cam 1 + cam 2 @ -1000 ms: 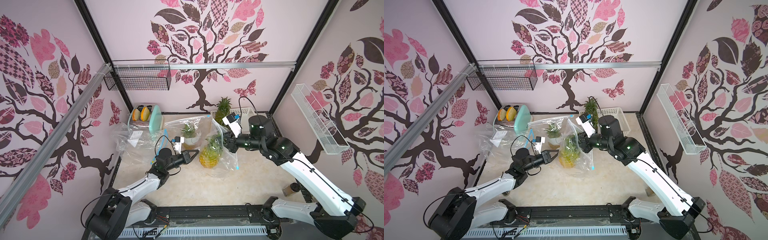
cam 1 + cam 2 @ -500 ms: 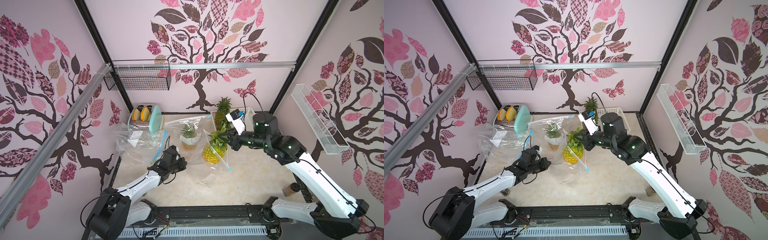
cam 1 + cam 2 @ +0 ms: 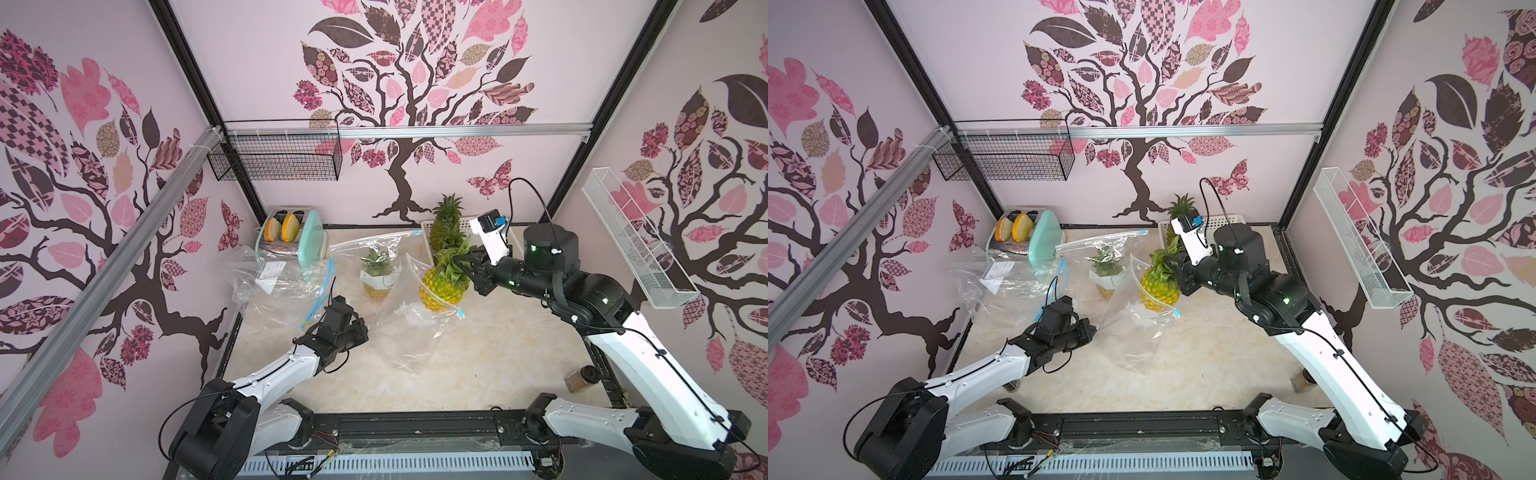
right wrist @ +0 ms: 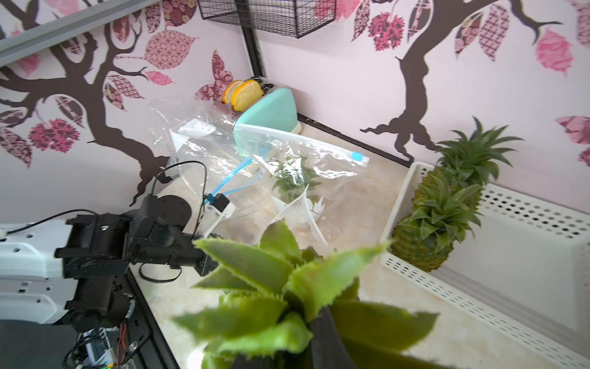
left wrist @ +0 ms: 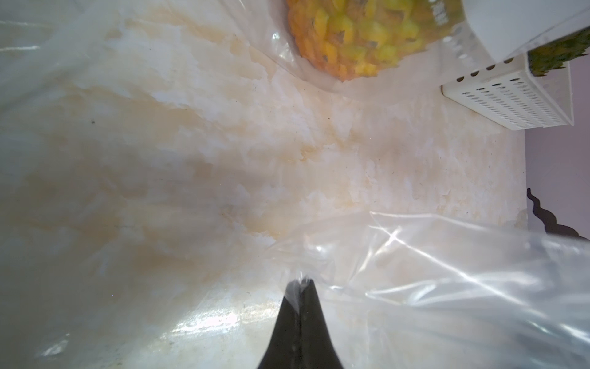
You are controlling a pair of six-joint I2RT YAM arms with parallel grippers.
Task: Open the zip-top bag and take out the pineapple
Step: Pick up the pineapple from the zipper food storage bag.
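**Both top views: pineapple [image 3: 441,286] hangs half out of the zip-top bag [image 3: 399,332]**

I have both arms working over the middle of the marbled table [image 3: 478,374]. The zip-top bag sprawls from lower centre of the frame up toward right of centre. Its mouth gapes, and its white zip strip, ending in the blue slider [image 3: 461,314], is draped across the fruit's lower side. By my reading the opening step is done.

The pineapple stands upright just right of centre, lifted by its green crown. Most of its yellow body shows above the strip, but the base looks to sit inside the bag's mouth. I cannot tell whether it touches the table.

The right gripper [image 3: 462,264] reaches in from the right of the frame with its jaws narrowed onto the crown leaves. The right wrist view shows a dark finger buried among them. The left gripper [image 5: 300,282], at lower centre in the top views, has its jaws pressed together on a fold of the bag's clear film, which I judge anchors the bag.

What is left, as I see it, is to draw the fruit fully clear of the strip and set it down outside the bag.

A second bagged pineapple [image 3: 376,276] stands just left of the fruit. More pineapples sit in the white basket [image 4: 526,211] against the back wall.
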